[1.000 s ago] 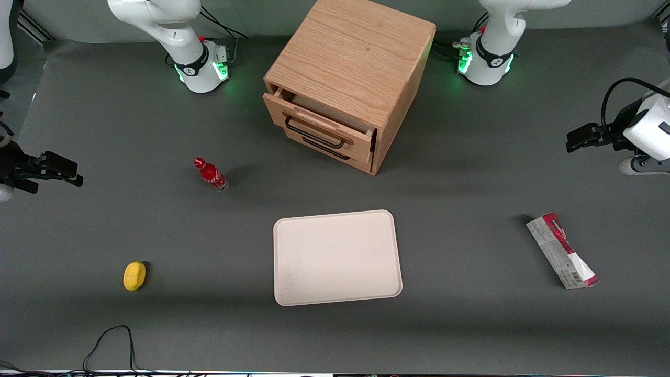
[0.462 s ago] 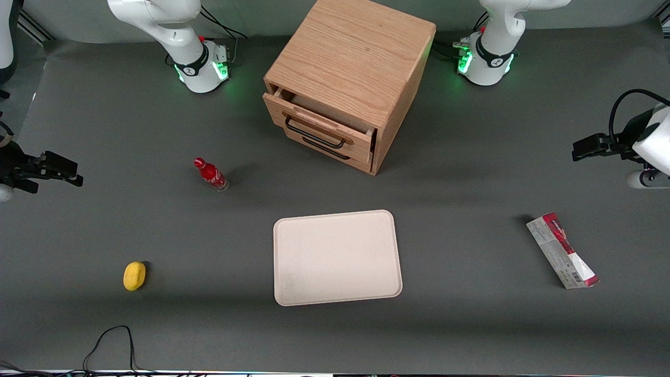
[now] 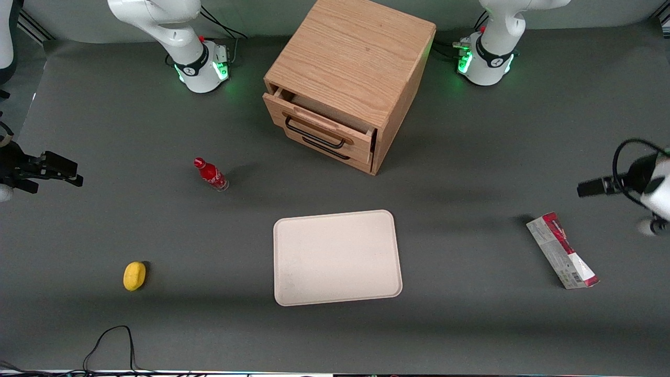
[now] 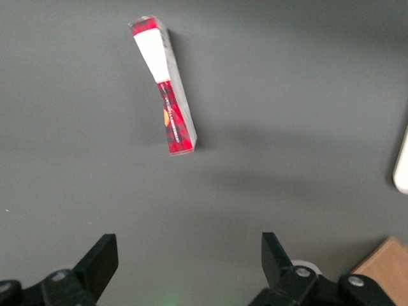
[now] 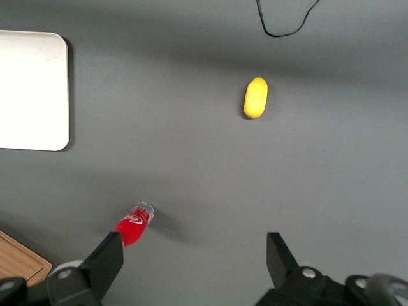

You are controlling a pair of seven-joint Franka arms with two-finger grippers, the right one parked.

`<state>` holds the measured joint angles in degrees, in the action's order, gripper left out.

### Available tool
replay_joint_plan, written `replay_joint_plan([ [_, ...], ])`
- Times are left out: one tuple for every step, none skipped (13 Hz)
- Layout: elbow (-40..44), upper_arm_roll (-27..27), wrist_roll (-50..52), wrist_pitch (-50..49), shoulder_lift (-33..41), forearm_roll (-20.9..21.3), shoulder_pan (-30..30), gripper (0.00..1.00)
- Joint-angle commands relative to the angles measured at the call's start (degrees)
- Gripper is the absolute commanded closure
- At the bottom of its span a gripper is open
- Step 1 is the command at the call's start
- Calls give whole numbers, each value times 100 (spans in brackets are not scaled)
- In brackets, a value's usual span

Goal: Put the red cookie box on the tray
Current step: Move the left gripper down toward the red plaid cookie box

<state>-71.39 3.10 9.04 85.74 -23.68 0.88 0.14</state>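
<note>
Looking at the tray, you see nothing on it. Your red cookie box lies flat on the table toward the working arm's end, well apart from it, below your gripper, fingers spread wide.

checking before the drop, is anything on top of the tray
Nothing lies on the tray. The red cookie box rests on the table toward the working arm's end. The gripper, open, hangs above the table near the box.

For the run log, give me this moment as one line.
phase: approach | gripper: open, above table, short of red cookie box | box: lying on table, ungrasped | tray: bare
</note>
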Motion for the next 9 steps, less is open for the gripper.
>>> replay_joint_plan([
  [1231,15,441,370,-1346,-17,363,0],
  [1259,24,441,625,-1506,-17,382,0],
  [1268,24,476,811,-1664,-17,460,0],
  [1260,15,641,978,-1814,-26,505,0],
  [1260,15,721,1136,-1972,-35,549,1],
  [1199,-2,757,1225,-2017,-52,601,1],
  [1146,-3,931,1278,-2087,-53,567,1],
  [936,-11,1055,1339,-2097,-53,567,0],
  [656,-20,1065,1723,-2071,-35,549,0],
])
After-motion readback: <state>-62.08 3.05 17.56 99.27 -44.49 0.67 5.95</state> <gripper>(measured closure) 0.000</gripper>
